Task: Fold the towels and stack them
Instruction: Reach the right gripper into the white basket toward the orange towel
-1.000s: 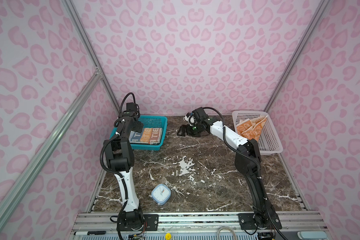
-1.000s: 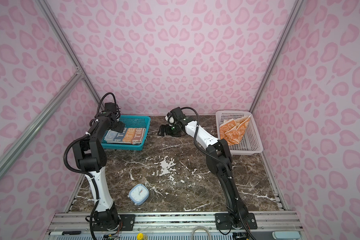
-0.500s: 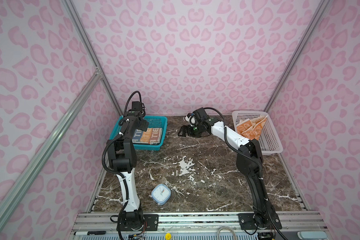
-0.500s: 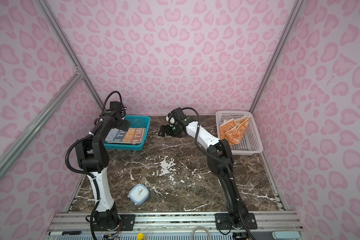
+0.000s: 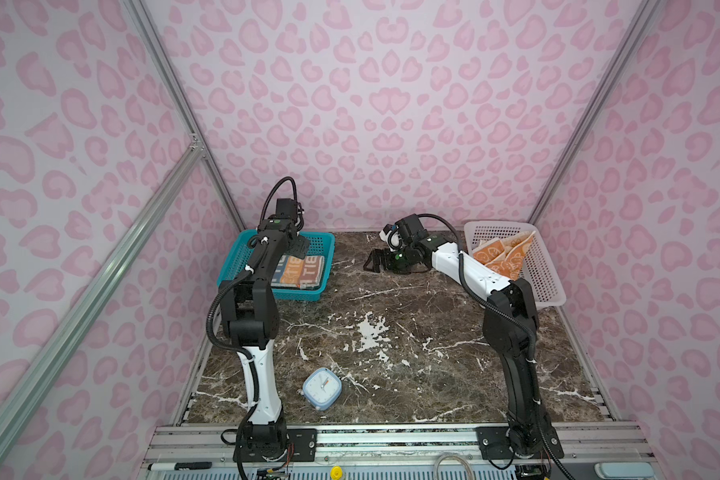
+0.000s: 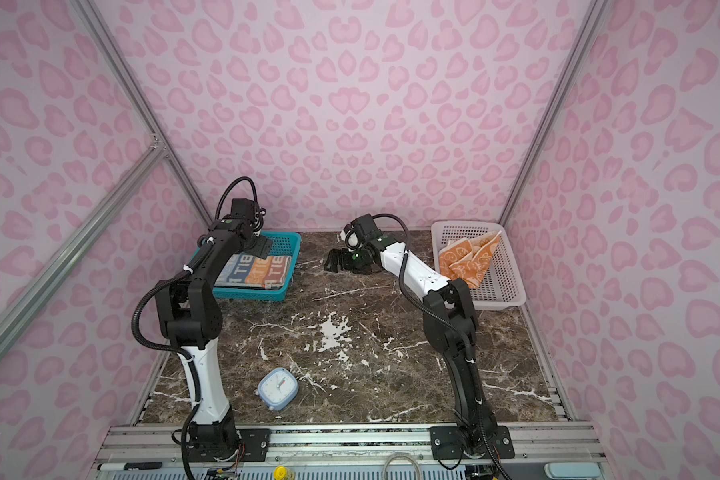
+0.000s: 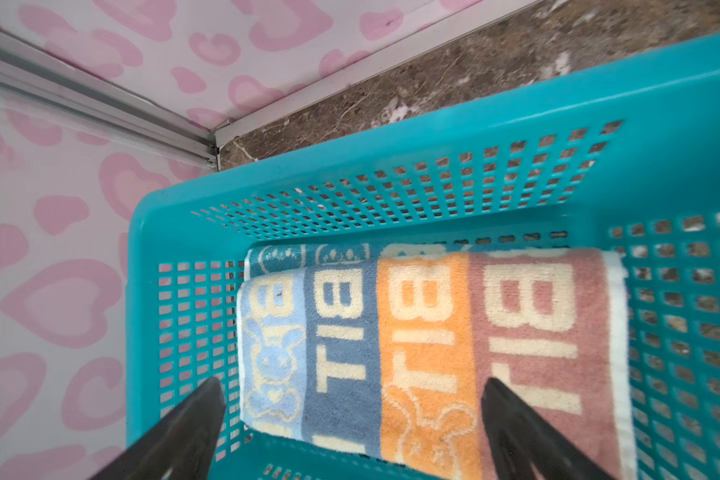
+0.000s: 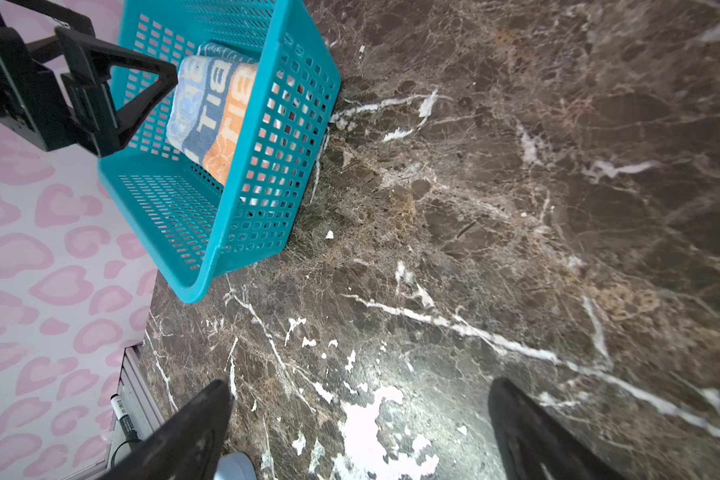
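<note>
veined marble table (image 5: pixel 391 357) bears perforated teal basket (image 5: pixel 321 266), folded terry towel (image 7: pixel 425 353).

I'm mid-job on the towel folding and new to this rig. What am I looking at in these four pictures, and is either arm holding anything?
A left arm and a right arm are bolted at the front of a marble table. Each ends in a two-finger claw. Both top views look down from one overhead camera head. The other two pictures come from a camera on each wrist, looking out between that claw's fingers.

The left claw hangs open over the teal basket, where the striped towel lies folded on a blue towel. The right claw is open above bare marble and holds nothing. The orange towel lies rumpled in the white basket on the right. A small blue clock sits near the front.
</note>
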### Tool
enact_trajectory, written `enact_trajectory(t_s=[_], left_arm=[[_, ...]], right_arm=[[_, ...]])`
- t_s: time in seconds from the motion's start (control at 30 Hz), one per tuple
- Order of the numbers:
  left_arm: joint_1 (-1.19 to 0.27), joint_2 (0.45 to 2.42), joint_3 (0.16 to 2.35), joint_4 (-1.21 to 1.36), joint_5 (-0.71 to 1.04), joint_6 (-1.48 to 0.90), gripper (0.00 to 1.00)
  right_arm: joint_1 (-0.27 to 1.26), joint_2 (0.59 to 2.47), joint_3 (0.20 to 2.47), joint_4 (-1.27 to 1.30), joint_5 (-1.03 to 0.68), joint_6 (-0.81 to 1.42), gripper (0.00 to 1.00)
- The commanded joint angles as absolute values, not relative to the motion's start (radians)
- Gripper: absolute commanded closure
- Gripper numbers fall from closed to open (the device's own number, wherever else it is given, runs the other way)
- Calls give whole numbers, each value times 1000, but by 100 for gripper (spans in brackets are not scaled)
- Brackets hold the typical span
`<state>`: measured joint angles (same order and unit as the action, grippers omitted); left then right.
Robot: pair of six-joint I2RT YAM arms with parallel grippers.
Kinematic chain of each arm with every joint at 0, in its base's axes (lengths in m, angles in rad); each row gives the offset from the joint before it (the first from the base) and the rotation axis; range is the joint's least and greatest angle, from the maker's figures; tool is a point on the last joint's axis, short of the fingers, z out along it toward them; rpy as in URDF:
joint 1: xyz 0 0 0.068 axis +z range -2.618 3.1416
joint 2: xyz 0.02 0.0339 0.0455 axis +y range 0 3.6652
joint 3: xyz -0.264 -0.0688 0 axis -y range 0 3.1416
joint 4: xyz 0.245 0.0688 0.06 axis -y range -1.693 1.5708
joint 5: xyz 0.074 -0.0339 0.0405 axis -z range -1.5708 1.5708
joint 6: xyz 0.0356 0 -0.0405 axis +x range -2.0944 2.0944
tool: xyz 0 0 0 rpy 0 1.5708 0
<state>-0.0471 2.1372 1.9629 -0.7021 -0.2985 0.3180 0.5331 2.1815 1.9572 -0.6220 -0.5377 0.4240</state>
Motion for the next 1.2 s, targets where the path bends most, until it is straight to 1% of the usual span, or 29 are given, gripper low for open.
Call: enact_trajectory(t_s=[0.0,0.43,0.73,0.93,1.07,1.17], left_arm=[[-69,2105,1983,-678,-285,316,2],[-197,2132,2056,-696,-311,342,2],[-302,2179,2111,-709,-322,353,2],[-394,2217,2163,-719,-331,365,2],[-460,2243,2207,-719,-333,376,2],[-500,2261,2238,-719,-330,380,2]], right_arm=[[524,2163,1925,-589,-525,412,2],[475,2056,1784,-537,-505,413,2],[391,1925,1657,-523,-445,397,2],[308,1820,1575,-534,-353,386,2],[229,1737,1518,-541,-254,400,2],[142,1693,1478,-559,-162,447,2]])
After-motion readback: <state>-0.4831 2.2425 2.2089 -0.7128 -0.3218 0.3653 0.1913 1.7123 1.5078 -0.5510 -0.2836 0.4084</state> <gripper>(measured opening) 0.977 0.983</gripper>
